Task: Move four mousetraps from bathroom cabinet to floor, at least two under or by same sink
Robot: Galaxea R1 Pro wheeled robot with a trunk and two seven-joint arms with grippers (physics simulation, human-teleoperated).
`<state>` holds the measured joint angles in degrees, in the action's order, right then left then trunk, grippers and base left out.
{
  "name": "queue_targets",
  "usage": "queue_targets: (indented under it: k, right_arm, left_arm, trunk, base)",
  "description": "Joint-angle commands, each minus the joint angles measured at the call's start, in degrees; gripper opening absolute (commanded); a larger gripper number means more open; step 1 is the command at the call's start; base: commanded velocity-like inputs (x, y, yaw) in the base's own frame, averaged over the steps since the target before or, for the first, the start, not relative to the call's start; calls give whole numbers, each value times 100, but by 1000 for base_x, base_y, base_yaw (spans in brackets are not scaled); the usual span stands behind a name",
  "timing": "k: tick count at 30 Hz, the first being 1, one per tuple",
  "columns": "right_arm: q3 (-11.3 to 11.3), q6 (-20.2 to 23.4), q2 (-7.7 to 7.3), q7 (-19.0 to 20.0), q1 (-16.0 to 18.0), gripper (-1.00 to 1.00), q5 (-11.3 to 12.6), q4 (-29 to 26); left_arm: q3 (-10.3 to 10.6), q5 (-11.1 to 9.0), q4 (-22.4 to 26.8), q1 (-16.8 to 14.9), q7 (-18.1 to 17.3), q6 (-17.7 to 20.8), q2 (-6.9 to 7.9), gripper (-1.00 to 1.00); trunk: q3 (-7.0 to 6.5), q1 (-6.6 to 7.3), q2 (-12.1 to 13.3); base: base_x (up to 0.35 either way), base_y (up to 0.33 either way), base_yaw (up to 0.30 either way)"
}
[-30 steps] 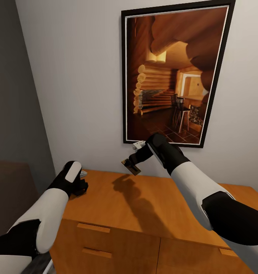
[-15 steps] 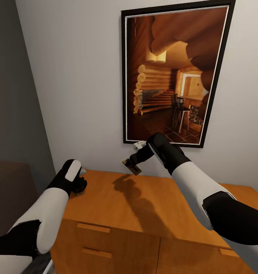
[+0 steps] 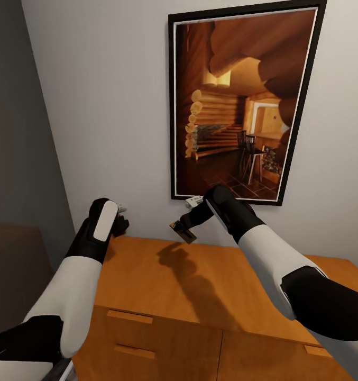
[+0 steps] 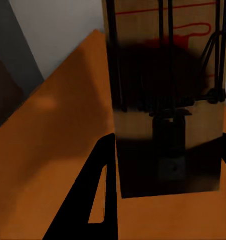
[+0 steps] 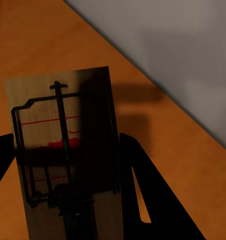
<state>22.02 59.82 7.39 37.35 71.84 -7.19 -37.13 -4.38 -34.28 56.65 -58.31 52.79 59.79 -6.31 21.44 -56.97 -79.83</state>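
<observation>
My left gripper (image 3: 119, 218) hangs above the left back corner of the orange-brown cabinet (image 3: 210, 286). In the left wrist view it (image 4: 163, 175) is shut on a mousetrap (image 4: 163, 90), a brown wooden board with dark wire parts, held clear of the cabinet top (image 4: 52, 150). My right gripper (image 3: 188, 225) is raised over the cabinet's back edge, close to the wall. It is shut on a second mousetrap (image 3: 180, 232), which hangs tilted above its own shadow. In the right wrist view this mousetrap (image 5: 62, 145) sits between the black fingers (image 5: 143, 195).
A large black-framed picture (image 3: 242, 100) of a log-cabin interior hangs on the white wall behind the cabinet. Drawer fronts with slim bar handles (image 3: 129, 316) face me. A dark grey wall (image 3: 15, 132) and a low dark shape (image 3: 12, 264) stand to the left.
My left arm has risen from the cabinet top and moved toward the wall, lifting its mousetrap. The right arm and its mousetrap have stayed put.
</observation>
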Motion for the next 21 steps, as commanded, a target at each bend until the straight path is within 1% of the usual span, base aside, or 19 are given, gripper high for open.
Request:
queue_targets:
  k: [1,5,7,8,10,14,15,17,21]
  right_arm:
    - [4,18,0,37,5,-100,-45,-5]
    - [8,18,-10,36,5,-100,-45,2]
    - [11,18,-25,32,5,-100,-45,3]
    - [12,18,-29,30,5,-100,-45,3]
    - [12,18,-33,28,5,-100,-45,3]
    - [11,18,-37,27,5,-100,-45,4]
    - [9,18,-40,27,5,-100,-45,4]
    - [8,18,-62,27,5,-100,-45,4]
    - [12,18,-105,27,5,-100,-45,4]
  left_arm:
    - [72,-55,15,-5,65,21,-6,-100]
    - [459,-87,8,-5,63,21,-10,-100]
    - [556,-141,-31,-5,59,21,-10,-100]
    - [578,-204,-45,-5,58,21,-6,-100]
    - [593,-399,-97,-5,59,21,11,-100]
    - [594,-941,-196,-5,63,21,50,-100]
    - [596,-1044,-237,-5,64,21,59,-100]
    - [600,-1150,-369,-5,65,21,71,-100]
    - [617,-1210,-528,-5,65,21,93,-100]
  trunk:
    - [8,0,-4]
    - [8,0,-4]
    - [8,0,-4]
    - [8,0,-4]
    - [8,0,-4]
    - [8,0,-4]
    - [8,0,-4]
    - [8,0,-4]
    - [8,0,-4]
  base:
    - [0,0,0]
    - [0,0,0]
    - [-17,0,0]
    - [-123,0,0]
    - [-229,0,0]
    - [-312,0,0]
    - [-336,0,0]
    - [-340,0,0]
    - [-344,0,0]
